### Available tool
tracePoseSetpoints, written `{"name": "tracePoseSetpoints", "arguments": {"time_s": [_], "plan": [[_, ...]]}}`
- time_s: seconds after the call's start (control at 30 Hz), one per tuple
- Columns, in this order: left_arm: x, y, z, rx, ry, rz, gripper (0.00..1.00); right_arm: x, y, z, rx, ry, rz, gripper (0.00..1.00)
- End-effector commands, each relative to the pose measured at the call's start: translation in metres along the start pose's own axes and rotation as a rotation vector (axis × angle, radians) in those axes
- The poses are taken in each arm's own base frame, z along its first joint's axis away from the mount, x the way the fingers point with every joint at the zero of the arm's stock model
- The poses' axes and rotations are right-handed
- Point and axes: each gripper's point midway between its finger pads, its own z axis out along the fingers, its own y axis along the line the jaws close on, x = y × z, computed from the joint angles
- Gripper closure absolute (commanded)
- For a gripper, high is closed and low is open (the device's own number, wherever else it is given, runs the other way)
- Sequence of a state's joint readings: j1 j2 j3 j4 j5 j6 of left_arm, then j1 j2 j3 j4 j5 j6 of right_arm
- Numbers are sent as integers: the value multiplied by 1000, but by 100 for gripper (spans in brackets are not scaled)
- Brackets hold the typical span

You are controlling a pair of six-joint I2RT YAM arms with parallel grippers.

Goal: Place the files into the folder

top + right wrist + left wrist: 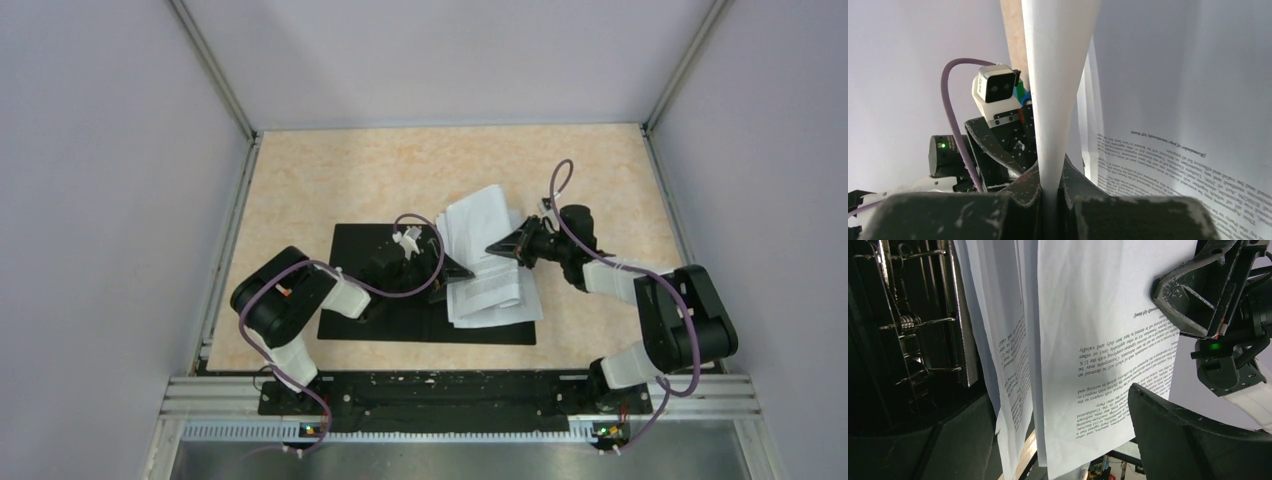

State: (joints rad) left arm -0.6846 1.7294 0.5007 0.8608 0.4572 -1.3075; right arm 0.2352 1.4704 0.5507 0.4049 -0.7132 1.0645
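- Step in hand (a judgement): laying the files (pixel 487 222) flat inside the open folder (pixel 400 318), which lies black side up on the table (pixel 340 170) beneath both grippers.
- Right gripper (pixel 1050 200): the jaws are pressed together on the edge of one bowed sheet. The sheet rises straight out from between the fingers, and further printed pages fan away to that gripper's right.
- Left gripper (pixel 458 268): the jaws are spread wide and grip nothing. The hanging sheets pass through the gap just ahead of it. Whether either finger touches paper cannot be told.
- Position of the files: they lie between the two grippers. Their upper part is lifted at the right gripper, and their lower part rests on the folder half nearer that gripper.
- Metal spine clip (pixel 923 325): it sits to the left gripper's left, beside the nearest sheet, with no page under it.
- Doing it well (a judgement): the sheets are thin, floppy and pinched at one edge only, so a slow descent suits them, free ends landing first.
- The left gripper is best used to gather the splayed pages toward the clip before the right one lets go. Otherwise the pages may fan out or slide past the cover's edge.
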Motion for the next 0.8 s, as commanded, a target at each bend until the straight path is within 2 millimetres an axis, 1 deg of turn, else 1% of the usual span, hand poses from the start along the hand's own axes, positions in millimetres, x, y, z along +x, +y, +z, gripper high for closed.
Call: {"name": "tracePoseSetpoints", "arguments": {"time_s": [0.0, 0.1, 0.27, 0.4, 0.5, 0.63, 0.77], "plan": [[2, -11, 0, 60, 9, 15, 1, 5, 12, 8, -51, 14, -27, 96], [2, -12, 0, 63, 8, 17, 1, 8, 4, 11, -23, 15, -32, 97], [3, -10, 1, 53, 15, 11, 2, 4, -20, 8, 99, -26, -87, 98], [3, -9, 4, 39, 25, 5, 4, 3, -29, 6, 138, -36, -99, 98], [3, -9, 7, 30, 31, 4, 8, 6, -35, 8, 155, -28, -103, 98], [4, -7, 9, 14, 36, 3, 18, 7, -42, 9, 195, -30, -125, 99], [3, -6, 11, -7, 38, 4, 27, 7, -44, 11, 223, -27, -162, 99]]}}
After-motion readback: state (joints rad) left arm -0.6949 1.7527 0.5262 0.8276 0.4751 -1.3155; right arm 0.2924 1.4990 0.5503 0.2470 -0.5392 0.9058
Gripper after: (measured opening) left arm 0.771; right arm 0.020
